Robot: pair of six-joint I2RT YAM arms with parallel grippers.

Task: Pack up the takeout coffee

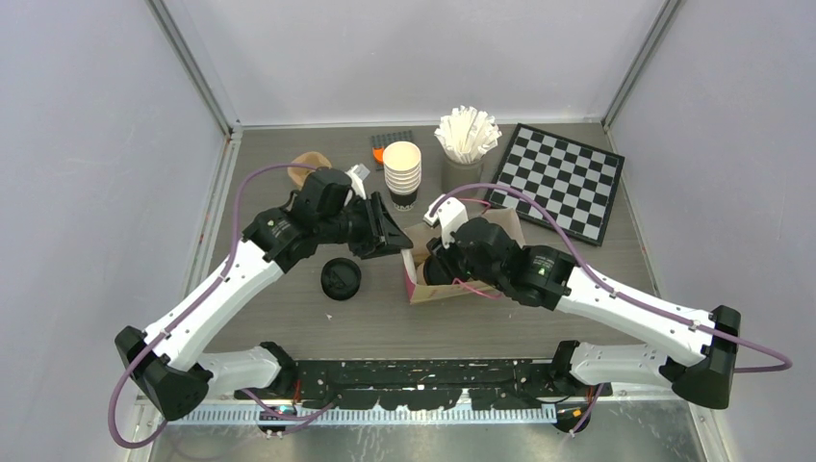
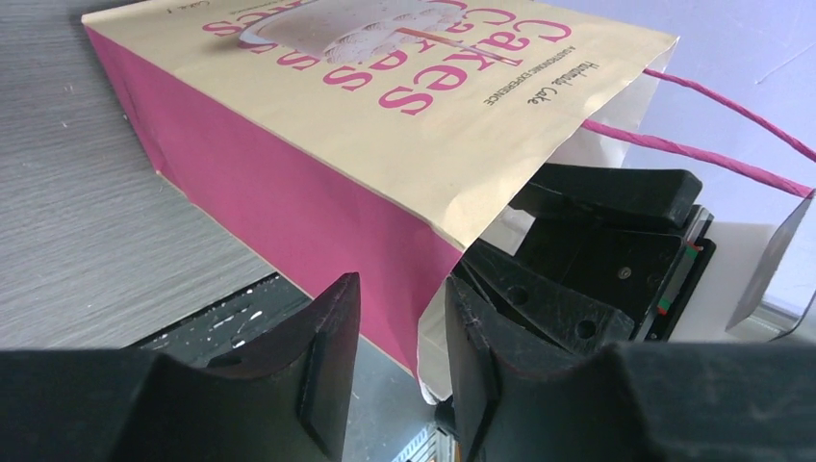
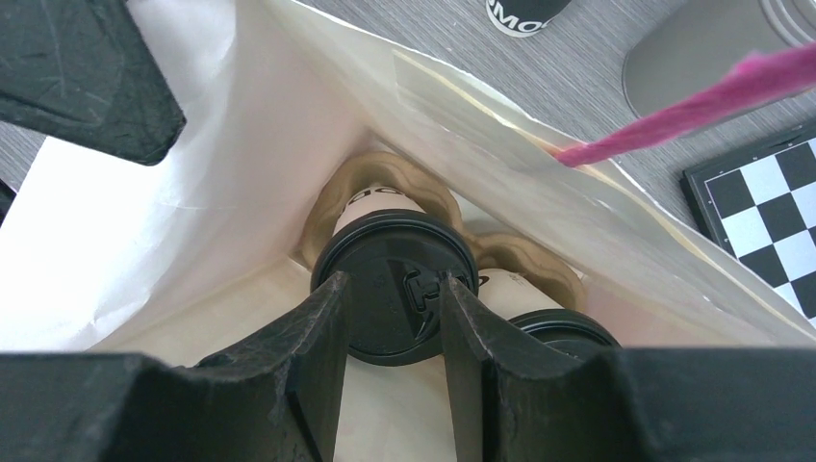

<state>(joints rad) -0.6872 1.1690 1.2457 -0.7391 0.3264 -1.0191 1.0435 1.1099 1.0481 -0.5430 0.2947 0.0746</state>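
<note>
Grey wood-grain table (image 1: 385, 327) sat inside a plain pale booth: lavender-white walls (image 1: 96, 144) on three sides, with metal corner posts (image 1: 192, 67). A black rail (image 1: 414, 373) ran along the near edge.

At the back of the table was a stack of lidless cream cups (image 1: 402, 171), with a holder of white stirrers (image 1: 468, 133) beside it and a checkerboard (image 1: 563, 180) to the right. A brown item (image 1: 308, 164) lay back left, too unclear to name. A loose black lid (image 1: 341, 277) lay flat left of centre.

A cream-and-pink paper bag (image 2: 318, 125) stood upright mid-table, mouth facing up and pink cord handles sticking out.

The takeout coffee (image 3: 390, 245) was inside the bag, black lid facing the right wrist camera, seated in a brown pulp carrier (image 3: 423, 188). A second lidded cup (image 3: 563, 329) sat just beside it, deeper right and partly hidden.

The right gripper (image 3: 395, 289) was inside the bag mouth. Its jaws stood apart in front of the lid, which was wider than the gap, so there was no clamp on it.

The left gripper (image 2: 399, 318) was at the bag's mouth edge, jaws partly apart with the pink side panel between them. Whether it pinched the paper could not be told.
</note>
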